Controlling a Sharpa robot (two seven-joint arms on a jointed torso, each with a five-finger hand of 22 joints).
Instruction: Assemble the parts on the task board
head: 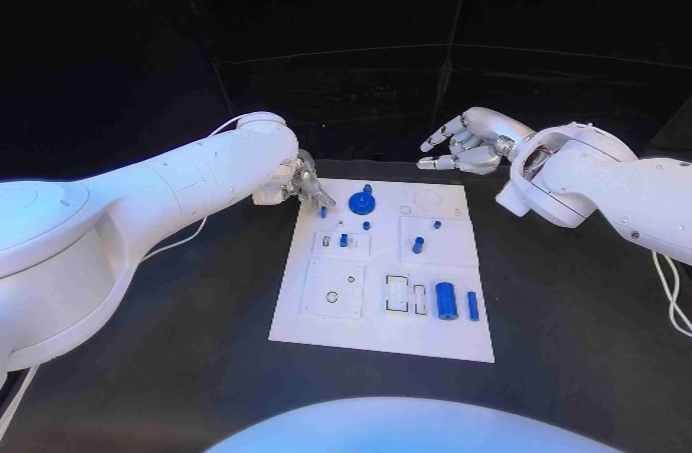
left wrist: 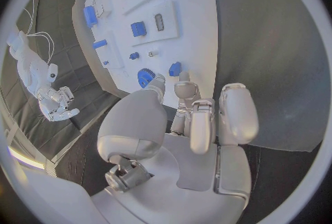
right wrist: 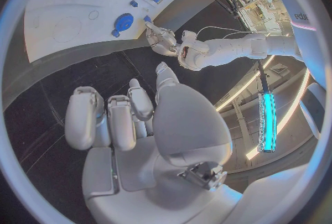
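A: Which hand is nearer the round part [head: 362,205]?

B: The left hand [head: 306,186], at the task board [head: 325,328] far-left corner; the part lies at its three o'clock, just beside; its fingers look loosely apart, holding nothing.

A: Its axis?

B: Upright, the stem points up, I judge; the right hand [head: 469,143] hovers off the far-right corner, fingers spread, empty.
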